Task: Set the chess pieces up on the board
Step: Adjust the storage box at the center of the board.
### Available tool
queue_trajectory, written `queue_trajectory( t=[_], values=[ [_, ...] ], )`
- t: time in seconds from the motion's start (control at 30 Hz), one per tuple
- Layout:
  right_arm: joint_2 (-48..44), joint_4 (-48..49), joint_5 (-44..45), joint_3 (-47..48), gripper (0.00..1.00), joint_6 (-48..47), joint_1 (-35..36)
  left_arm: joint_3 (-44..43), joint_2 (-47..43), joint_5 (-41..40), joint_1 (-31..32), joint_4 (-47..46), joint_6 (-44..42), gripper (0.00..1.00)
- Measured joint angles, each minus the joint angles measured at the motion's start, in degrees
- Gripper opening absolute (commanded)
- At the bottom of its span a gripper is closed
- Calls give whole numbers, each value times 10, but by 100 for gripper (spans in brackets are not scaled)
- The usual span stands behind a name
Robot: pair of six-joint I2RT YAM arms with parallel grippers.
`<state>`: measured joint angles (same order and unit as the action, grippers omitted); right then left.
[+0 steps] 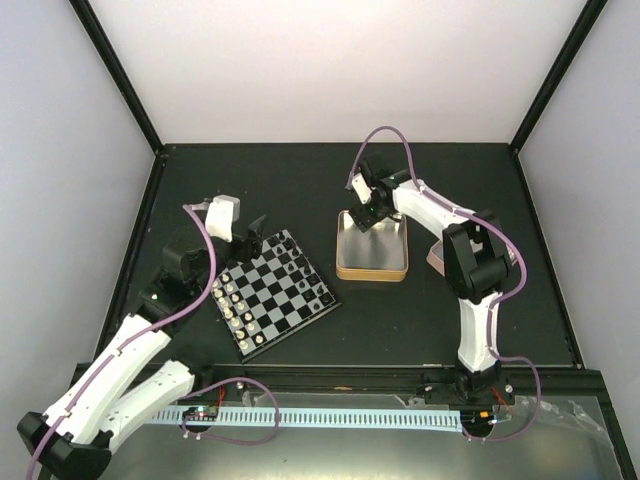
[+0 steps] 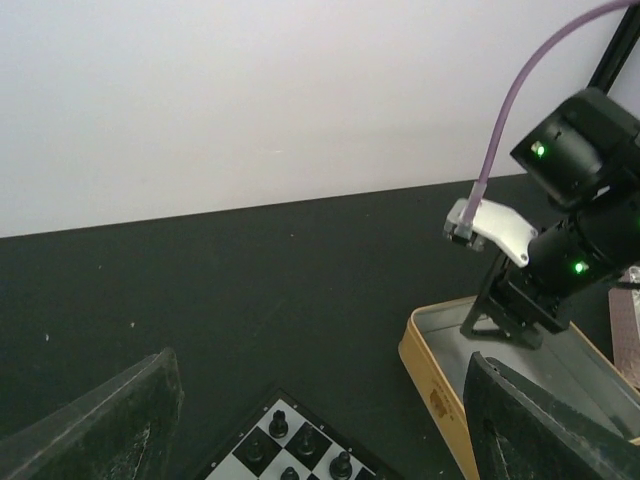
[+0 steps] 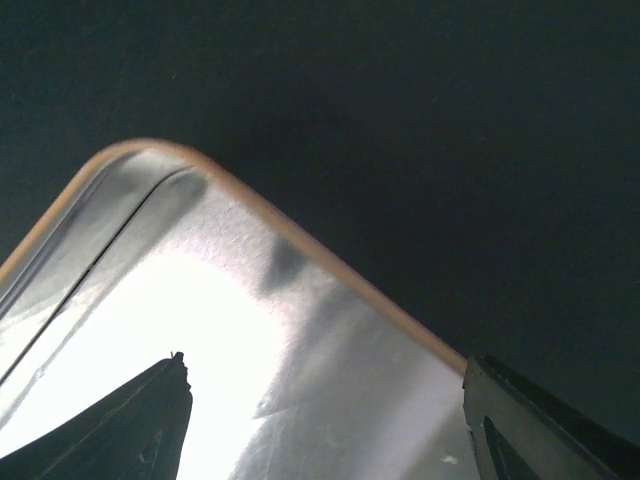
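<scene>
The left arm reaches forward, its left gripper (image 1: 250, 237) (image 2: 320, 360) hovering above the far corner of the board (image 1: 275, 295) (image 2: 262, 448), jaws spread wide and empty. The right arm bends inward, with the right gripper (image 1: 368, 218) (image 3: 324, 362) hanging wide open, holding nothing, over the gold-rimmed tin (image 1: 372, 275) (image 3: 300, 230). The chess pieces (image 1: 308, 277) (image 2: 300, 440) stand on the board just below the left gripper, well apart from the right one.

The top view looks steeply down from above the near edge, taking in table (image 1: 400, 330), board (image 1: 275, 295) and tin (image 1: 372, 275). The left wrist view looks low across the table toward the wall (image 2: 250, 100), board at bottom, tin lower right; the right wrist view sits close over the tin's corner.
</scene>
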<state>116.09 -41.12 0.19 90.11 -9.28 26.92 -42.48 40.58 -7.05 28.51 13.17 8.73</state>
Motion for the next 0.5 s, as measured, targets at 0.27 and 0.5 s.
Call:
queue_trajectory(
  t=[0.27, 0.5],
  values=[
    [7, -12, 23, 37, 72, -10, -1, -1, 8, 0, 0, 0, -3, 79],
    [36, -16, 23, 51, 66, -29, -1, -1, 24, 0, 0, 0, -3, 79]
  ],
)
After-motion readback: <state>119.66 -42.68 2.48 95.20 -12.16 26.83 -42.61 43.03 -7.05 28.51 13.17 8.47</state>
